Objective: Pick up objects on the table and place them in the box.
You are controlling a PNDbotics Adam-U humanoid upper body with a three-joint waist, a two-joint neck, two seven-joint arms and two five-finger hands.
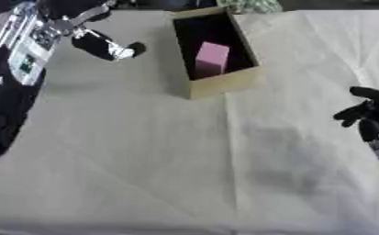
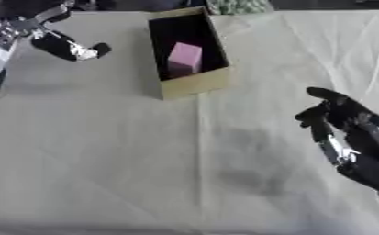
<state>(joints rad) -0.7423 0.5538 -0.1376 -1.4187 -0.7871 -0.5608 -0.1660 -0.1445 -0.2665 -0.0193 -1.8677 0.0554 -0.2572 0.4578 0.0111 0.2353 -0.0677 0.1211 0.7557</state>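
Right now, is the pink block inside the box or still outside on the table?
Inside. The pink block stands on the dark floor of the box, enclosed by its tan walls, apart from both hands.

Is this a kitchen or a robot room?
Probably a robot practice room: a table under a plain cloth, one cardboard box holding a pink block, and robot hands nearby.

A box [image 1: 221, 85] is set on the table [image 1: 144, 160] at the far centre. A block [image 1: 211, 58] is held inside it, standing upright toward the near end. The left hand [image 1: 104, 46] is placed left of the box, over the far left of the table. The right hand [image 2: 341, 117] is found at the right edge, nearer than the box, well apart from it.
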